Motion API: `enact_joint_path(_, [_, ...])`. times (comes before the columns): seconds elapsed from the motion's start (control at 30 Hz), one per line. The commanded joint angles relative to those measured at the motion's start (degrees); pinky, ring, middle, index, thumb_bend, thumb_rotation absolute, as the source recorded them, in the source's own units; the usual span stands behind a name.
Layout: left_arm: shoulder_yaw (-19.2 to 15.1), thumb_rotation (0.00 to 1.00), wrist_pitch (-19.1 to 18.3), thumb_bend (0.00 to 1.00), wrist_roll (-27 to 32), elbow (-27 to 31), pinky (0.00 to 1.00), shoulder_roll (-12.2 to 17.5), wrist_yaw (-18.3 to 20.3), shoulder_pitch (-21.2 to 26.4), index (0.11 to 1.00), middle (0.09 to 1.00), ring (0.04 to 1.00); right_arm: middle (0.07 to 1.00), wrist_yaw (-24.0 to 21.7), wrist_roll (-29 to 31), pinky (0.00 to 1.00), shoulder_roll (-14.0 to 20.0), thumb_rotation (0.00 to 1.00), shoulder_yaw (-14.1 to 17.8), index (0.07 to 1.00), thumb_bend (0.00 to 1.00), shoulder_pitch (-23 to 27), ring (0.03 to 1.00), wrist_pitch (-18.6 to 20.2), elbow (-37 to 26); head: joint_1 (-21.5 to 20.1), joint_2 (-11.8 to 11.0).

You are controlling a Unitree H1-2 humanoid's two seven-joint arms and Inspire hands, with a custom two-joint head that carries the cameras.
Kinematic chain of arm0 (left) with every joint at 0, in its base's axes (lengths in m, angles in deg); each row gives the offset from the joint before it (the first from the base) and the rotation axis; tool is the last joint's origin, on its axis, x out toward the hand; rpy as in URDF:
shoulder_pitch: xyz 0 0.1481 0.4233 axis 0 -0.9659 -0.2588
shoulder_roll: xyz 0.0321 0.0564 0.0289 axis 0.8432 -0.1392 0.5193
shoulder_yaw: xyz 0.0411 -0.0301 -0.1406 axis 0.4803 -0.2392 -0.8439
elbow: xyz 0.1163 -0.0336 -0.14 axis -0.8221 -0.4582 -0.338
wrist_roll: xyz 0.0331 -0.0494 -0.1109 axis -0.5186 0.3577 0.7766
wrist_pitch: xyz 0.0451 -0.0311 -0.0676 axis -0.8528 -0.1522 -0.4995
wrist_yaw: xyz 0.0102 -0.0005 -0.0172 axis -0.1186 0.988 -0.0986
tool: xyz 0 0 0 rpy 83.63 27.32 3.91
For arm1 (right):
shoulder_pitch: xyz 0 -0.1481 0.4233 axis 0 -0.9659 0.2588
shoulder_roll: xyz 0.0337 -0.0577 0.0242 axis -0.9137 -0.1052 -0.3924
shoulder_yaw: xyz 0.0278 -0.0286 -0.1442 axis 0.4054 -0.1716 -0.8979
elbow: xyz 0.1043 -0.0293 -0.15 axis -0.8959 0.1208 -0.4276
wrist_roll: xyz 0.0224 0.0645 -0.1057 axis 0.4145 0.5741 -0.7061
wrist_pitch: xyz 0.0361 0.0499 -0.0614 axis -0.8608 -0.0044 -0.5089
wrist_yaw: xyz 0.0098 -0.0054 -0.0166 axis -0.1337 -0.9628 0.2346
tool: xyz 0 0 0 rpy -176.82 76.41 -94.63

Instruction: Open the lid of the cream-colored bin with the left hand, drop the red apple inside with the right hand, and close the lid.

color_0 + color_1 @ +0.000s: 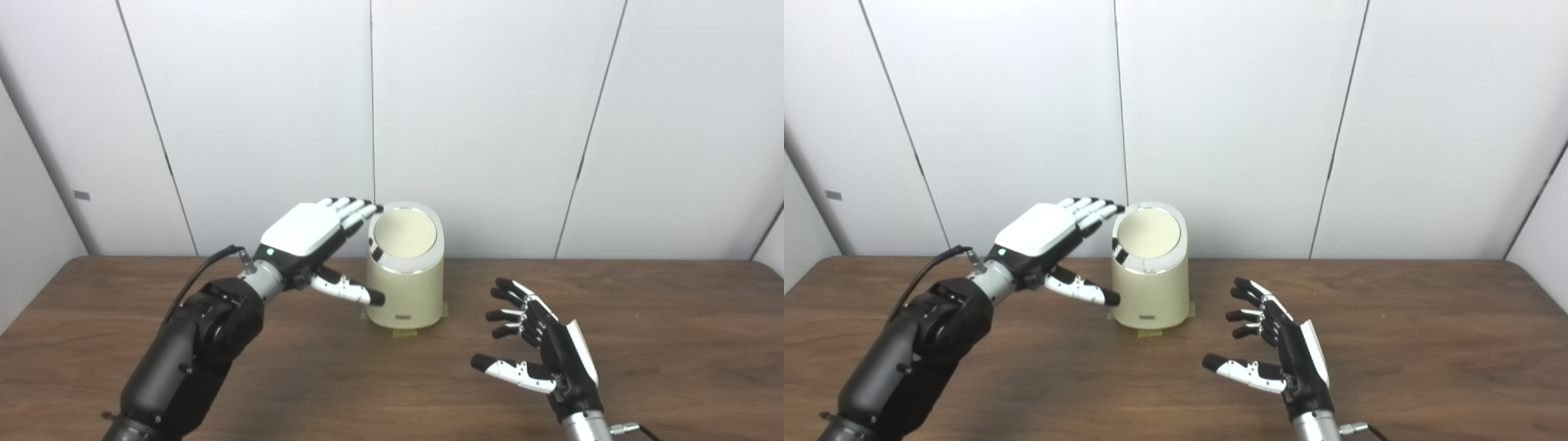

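White wall panels back a brown table (184, 367). The left robot hand (306, 236), fingers spread, empty, hovers beside the lidded cream bin (405, 275). The right robot hand (539, 352) hovers splayed, empty. Bin label unreadable.

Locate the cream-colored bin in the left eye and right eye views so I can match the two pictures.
Left eye view: the cream-colored bin stands just right of centre at the table's back edge, lid shut.
Right eye view: the same bin sits just left of centre.
Shared landmark: the left hand, open, its fingertips at the bin's upper left rim in both views.
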Motion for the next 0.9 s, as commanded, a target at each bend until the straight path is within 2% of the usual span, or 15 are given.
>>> enact_joint_path(0.0, [-2.5,0.71,-0.5,0.97,6.7,0.5,1.00,-1.7,-2.5,1.1,1.000,1.000,1.000,0.770,-0.4,0.9,0.53,0.4,0.29,0.1,0.817,0.75,1.9,0.666,-2.4,-1.3,0.0,0.1])
enact_joint_path(0.13, [-6.7,0.65,-0.6,0.95,17.4,1.4,1.00,-4.0,-2.9,-3.7,1.000,1.000,1.000,0.771,-0.1,0.9,0.52,0.4,0.28,0.4,0.816,0.75,1.8,0.662,-2.1,-1.6,0.1,0.2])
enact_joint_path(0.2, [-7.6,0.67,-1.3,0.98,20.9,2.5,1.00,-4.9,-2.9,-6.7,1.000,1.000,1.000,0.770,0.2,0.5,0.52,0.5,0.29,0.5,0.815,0.75,1.7,0.658,-1.9,-2.0,0.3,0.3])
enact_joint_path(0.27, [-8.6,0.66,-0.8,0.94,25.5,3.3,0.95,-6.1,-2.7,-9.9,1.000,0.998,0.993,0.779,0.4,-0.1,0.52,0.7,0.30,0.6,0.817,0.76,1.7,0.655,-1.9,-2.1,0.3,0.3])
enact_joint_path(0.37, [-9.3,0.61,2.3,0.88,30.9,2.9,0.79,-7.0,-2.4,-13.6,0.919,0.923,0.881,0.792,0.5,-0.1,0.52,0.9,0.32,0.8,0.817,0.77,1.7,0.658,-1.6,-2.4,0.5,0.4])
enact_joint_path(0.47, [-9.8,0.61,2.2,0.88,36.0,3.1,0.79,-7.9,-1.7,-17.1,0.926,0.933,0.892,0.804,0.6,-0.3,0.53,1.3,0.33,1.0,0.818,0.77,1.7,0.666,-1.4,-2.8,0.9,0.6])
enact_joint_path(0.67, [-10.3,0.64,1.8,0.94,41.0,3.7,0.76,-9.6,-2.0,-21.7,0.976,0.967,0.896,0.826,0.0,0.2,0.53,2.0,0.34,1.4,0.825,0.79,1.7,0.686,-0.5,-3.5,1.5,0.8])
enact_joint_path(0.87, [-10.7,0.62,0.6,0.98,43.4,3.5,0.80,-9.6,-1.8,-23.7,1.000,1.000,0.926,0.837,-0.3,0.2,0.55,2.6,0.35,1.5,0.825,0.81,1.5,0.699,0.3,-4.3,1.9,0.8])
